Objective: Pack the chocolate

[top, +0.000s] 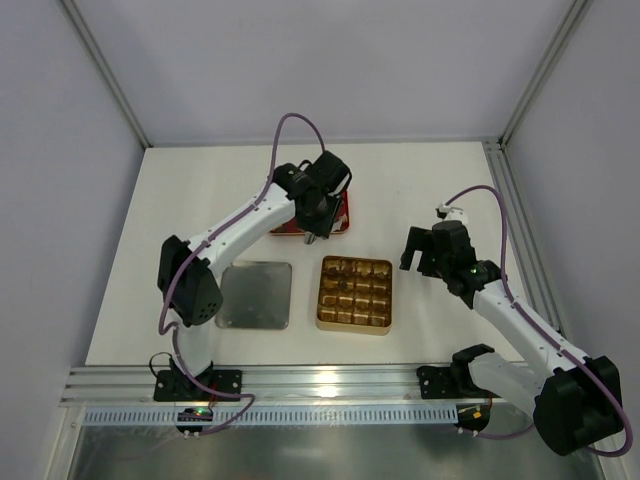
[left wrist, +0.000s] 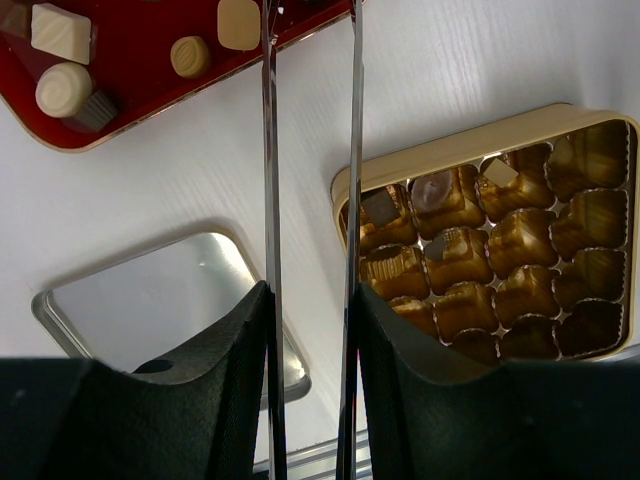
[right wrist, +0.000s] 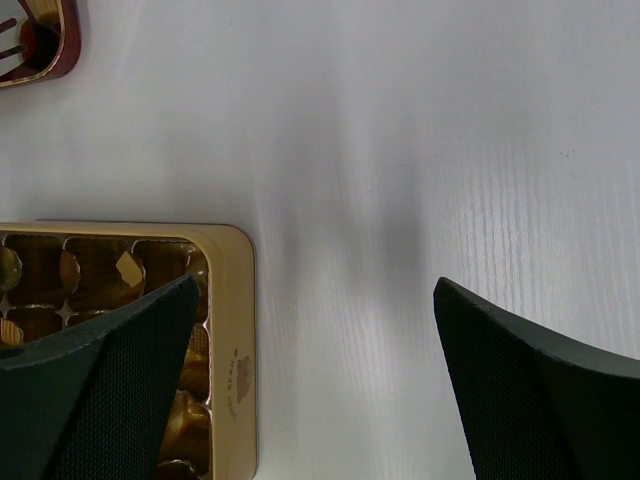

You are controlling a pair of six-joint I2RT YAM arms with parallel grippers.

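Over the red rectangular tray (left wrist: 130,100) of chocolate pieces (left wrist: 63,88), left gripper (top: 311,237) stands narrowly parted, empty; right gripper (right wrist: 313,283) gapes empty beside square gold tin (right wrist: 240,330).

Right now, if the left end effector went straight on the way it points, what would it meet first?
The left end effector would probably meet the red tray at its edge; depth is unclear.

Red tray (top: 346,215) mostly behind left gripper (top: 311,237)

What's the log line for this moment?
left gripper: open, empty, by red tray | right gripper: open, empty, beside gold tin | chocolates: several in tray
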